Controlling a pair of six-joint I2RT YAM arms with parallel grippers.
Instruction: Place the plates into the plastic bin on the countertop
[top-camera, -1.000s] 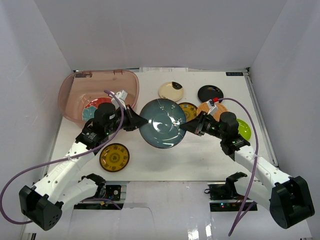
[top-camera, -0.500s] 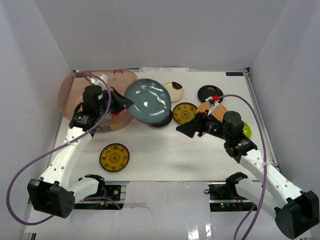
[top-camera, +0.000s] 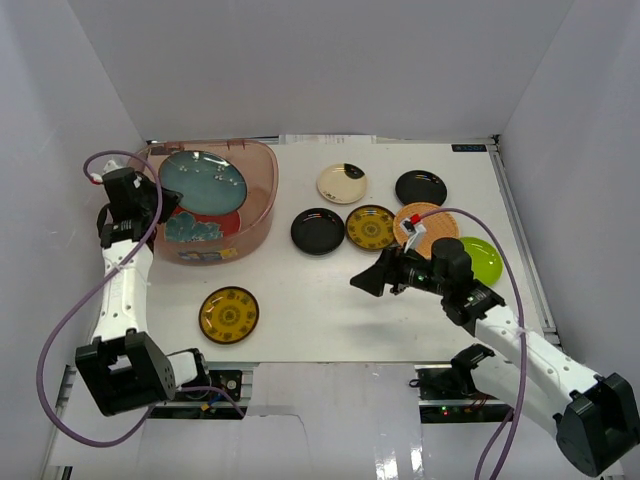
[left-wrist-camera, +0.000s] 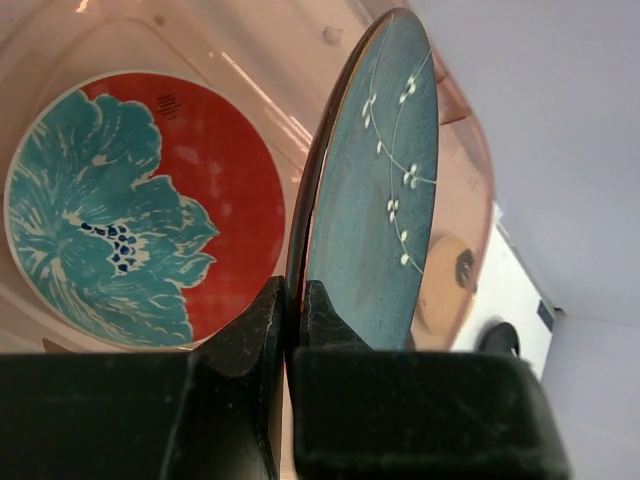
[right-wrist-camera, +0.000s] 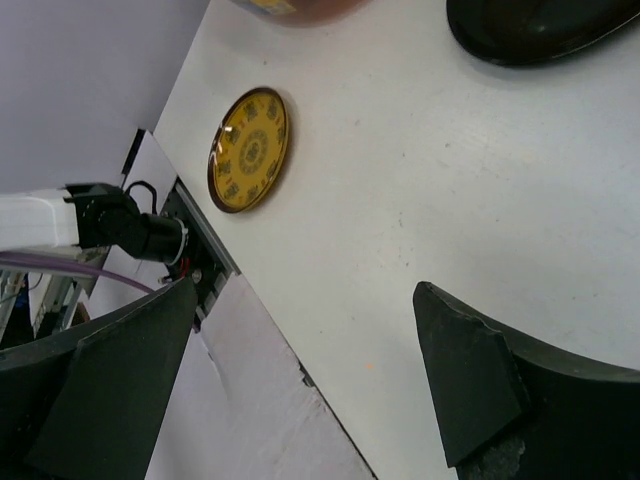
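The large grey-blue plate (top-camera: 205, 182) stands tilted on edge inside the plastic bin (top-camera: 262, 190), over the red-and-teal plate (top-camera: 196, 229) that lies flat on the bin's floor. My left gripper (top-camera: 167, 203) is shut on the grey-blue plate's (left-wrist-camera: 375, 200) lower rim; in the left wrist view my left gripper (left-wrist-camera: 296, 290) pinches it, with the red-and-teal plate (left-wrist-camera: 140, 210) beyond. My right gripper (top-camera: 365, 282) hangs open and holds nothing over the countertop (top-camera: 330, 300); in its own view my right gripper (right-wrist-camera: 300, 340) has only bare table between the jaws.
On the countertop lie a cream plate (top-camera: 342, 183), two black plates (top-camera: 421, 187) (top-camera: 318, 231), a yellow patterned plate (top-camera: 371, 227), an orange plate (top-camera: 425, 225), a lime green plate (top-camera: 478, 258) and a second yellow plate (top-camera: 229, 314) near the front edge. White walls surround the table.
My left arm swung the grey-blue plate from the table's middle leftwards into the bin. My right gripper let go of that plate, opened wide and drew back towards the front.
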